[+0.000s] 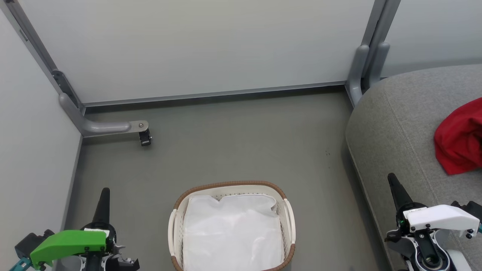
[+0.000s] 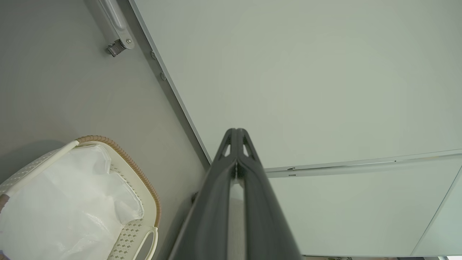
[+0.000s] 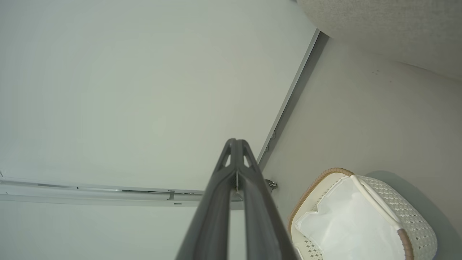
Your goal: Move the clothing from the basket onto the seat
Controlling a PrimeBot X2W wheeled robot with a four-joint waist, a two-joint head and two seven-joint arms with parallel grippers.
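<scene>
The white perforated basket [image 1: 288, 214] with its brown braided rim stands on the floor at the bottom centre and holds a plain white plastic liner [image 1: 231, 235]. Red clothing [image 1: 459, 139] lies bunched on the grey seat [image 1: 399, 124] at the right edge. My left gripper [image 1: 104, 195] is shut, empty, at the lower left beside the basket. My right gripper [image 1: 393, 182] is shut, empty, over the seat's front edge, below the clothing. The basket [image 2: 139, 180] also shows in the left wrist view beside the shut fingers [image 2: 236, 151], and the basket [image 3: 408, 220] in the right wrist view.
Pale partition walls [image 1: 196, 45] close off the back and left. A grey metal foot with a small caster [image 1: 145, 138] juts over the floor at left; another grey post foot [image 1: 356, 75] stands by the seat's corner. Grey floor [image 1: 241, 143] lies between basket and wall.
</scene>
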